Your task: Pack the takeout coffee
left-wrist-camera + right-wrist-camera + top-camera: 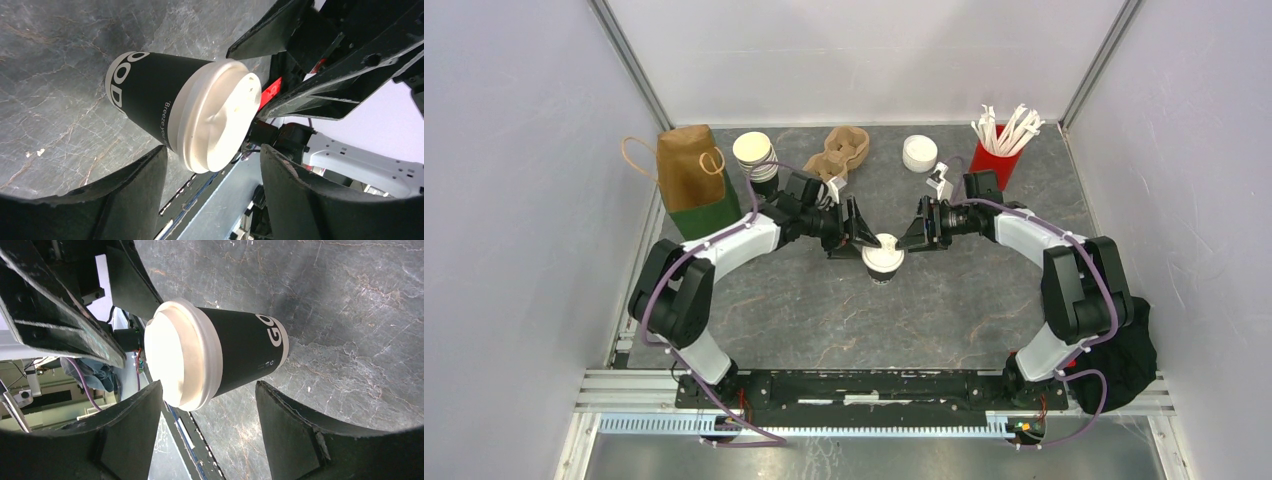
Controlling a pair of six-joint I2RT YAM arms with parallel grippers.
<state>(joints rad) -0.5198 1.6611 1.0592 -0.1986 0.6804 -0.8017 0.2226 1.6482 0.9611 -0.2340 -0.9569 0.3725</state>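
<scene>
At the back left I see the brown paper bag (690, 178). My left gripper (867, 240) reaches in with its jaws spread wide, gripping nothing. The takeout coffee (883, 260) stands upright mid-table with its white lid on, between both claws. My right gripper (911, 238) faces it from the other side, jaws likewise apart and gripping nothing.

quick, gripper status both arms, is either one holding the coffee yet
left gripper: open, jaws apart beside the takeout coffee, not gripping it.
right gripper: open, at the same cup, holding nothing.
</scene>
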